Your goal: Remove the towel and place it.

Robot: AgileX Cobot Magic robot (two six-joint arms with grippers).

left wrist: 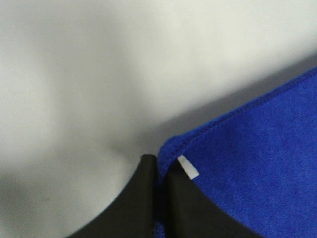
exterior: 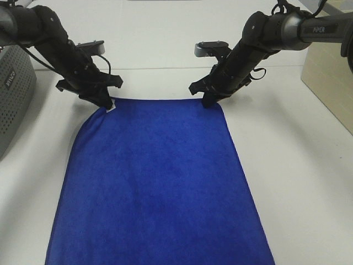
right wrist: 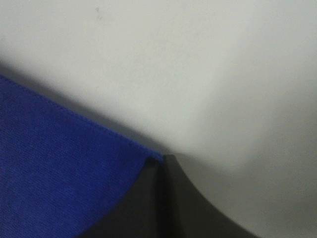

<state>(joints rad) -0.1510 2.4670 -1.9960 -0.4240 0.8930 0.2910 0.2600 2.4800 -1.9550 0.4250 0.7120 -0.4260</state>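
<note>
Towel (exterior: 157, 182): soft, light, limp; will sag w/o corner holds. L gripper (exterior: 105, 103) pinches tag corner, R gripper (exterior: 209, 102) clenched on other far corner. Good grip pts.

One blue towel (exterior: 157, 182), two black hands (exterior: 105, 102) (exterior: 208, 102), one grey perforated basket (exterior: 14, 94), one table (exterior: 298, 165).

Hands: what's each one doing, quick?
Left hand: closed, pinching the blue towel at its tagged corner.
Right hand: closed, pinching the towel's other far corner.
</note>
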